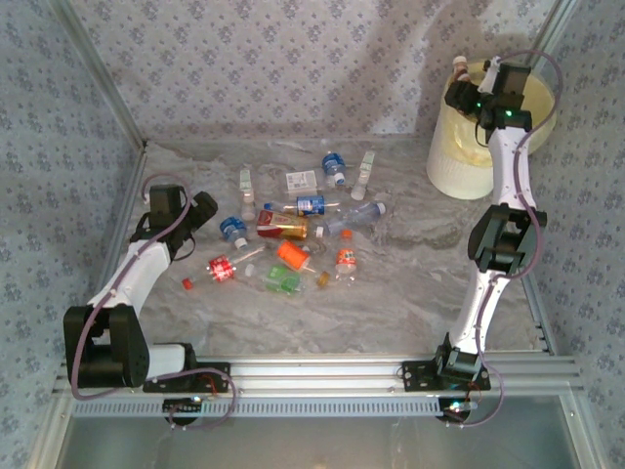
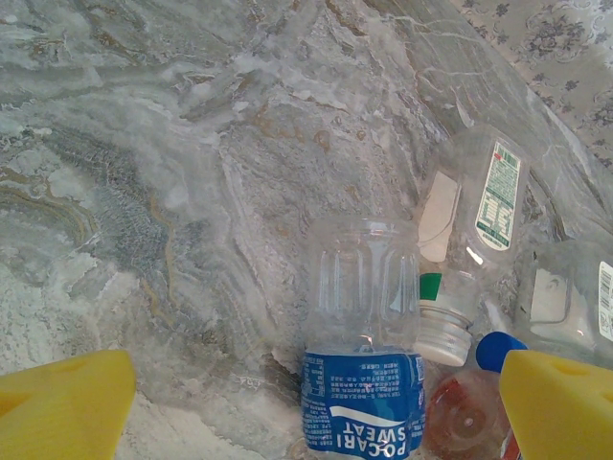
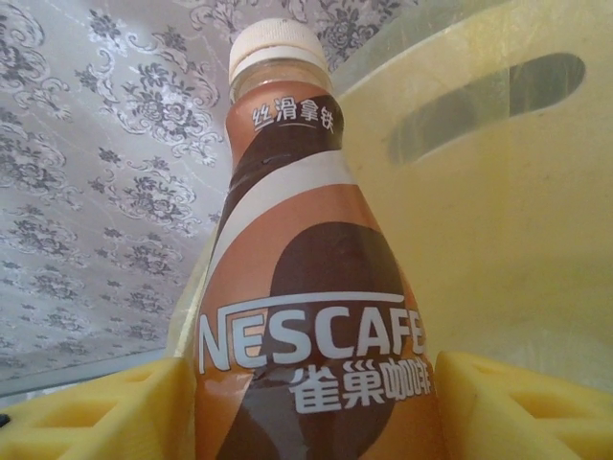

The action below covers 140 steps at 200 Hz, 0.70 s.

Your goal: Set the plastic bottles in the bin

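Between my right jaws stands a brown Nescafé bottle (image 3: 306, 316), upright with its cream cap on top, its body filling the gap from one yellow pad (image 3: 96, 412) to the other. The pads sit close against its sides, but I cannot tell whether they are clamping it or only flanking it. Just behind those jaws and to their right curves the pale yellow inner wall of the bin (image 3: 508, 249), with its handle slot (image 3: 488, 91) above the right pad. From the top camera these jaws hang over the left part of the bin's rim, at the far right corner of the surface (image 2: 144, 144). My left jaws are released, spread wide and holding nothing, hovering low over the marbled surface. A clear Pocari bottle (image 2: 364, 355) lies flat ahead of them, between the two pads and closer to the right one, touching neither, with its blue label end nearest the jaws. Against its right side lies a white-capped bottle (image 2: 442, 335), and a red-tinted one (image 2: 465, 422) sits just inside the right pad. Farther ahead on that side lies a clear bottle with a green-and-white label (image 2: 498, 192). The rest of the bottles (image 1: 303, 230) lie scattered mid-surface, ahead and to the right of the left jaws and well apart from the bin.
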Each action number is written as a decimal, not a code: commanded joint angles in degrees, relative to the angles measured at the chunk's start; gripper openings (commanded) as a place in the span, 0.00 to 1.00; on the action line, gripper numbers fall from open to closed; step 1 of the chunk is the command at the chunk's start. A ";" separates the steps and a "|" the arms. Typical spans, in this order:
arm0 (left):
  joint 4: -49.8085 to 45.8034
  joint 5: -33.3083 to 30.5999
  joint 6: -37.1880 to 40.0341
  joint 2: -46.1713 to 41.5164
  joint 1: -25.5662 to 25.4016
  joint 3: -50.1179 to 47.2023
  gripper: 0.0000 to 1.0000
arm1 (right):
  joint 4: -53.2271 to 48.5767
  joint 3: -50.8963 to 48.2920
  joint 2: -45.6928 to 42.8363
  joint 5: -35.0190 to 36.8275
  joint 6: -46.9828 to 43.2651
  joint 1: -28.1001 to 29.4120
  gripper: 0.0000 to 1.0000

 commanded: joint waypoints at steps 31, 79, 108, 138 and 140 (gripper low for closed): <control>-0.88 -1.23 0.94 -1.40 0.20 0.39 0.98 | -0.66 -1.70 -6.43 -6.67 1.81 -0.14 0.72; -1.57 -2.12 1.54 -2.15 0.24 0.18 0.98 | -2.07 -3.18 -8.44 4.22 2.95 -0.08 0.79; -2.50 -2.34 1.52 -2.57 0.24 0.28 0.98 | -1.05 -5.90 -11.55 6.54 2.56 -0.09 0.81; -8.93 -2.61 0.30 -3.43 0.22 2.39 0.98 | -0.38 -10.51 -17.67 6.47 2.37 0.78 0.85; -9.48 -2.55 0.21 -3.57 0.24 2.50 0.98 | -0.34 -11.15 -18.09 6.47 2.37 0.84 0.85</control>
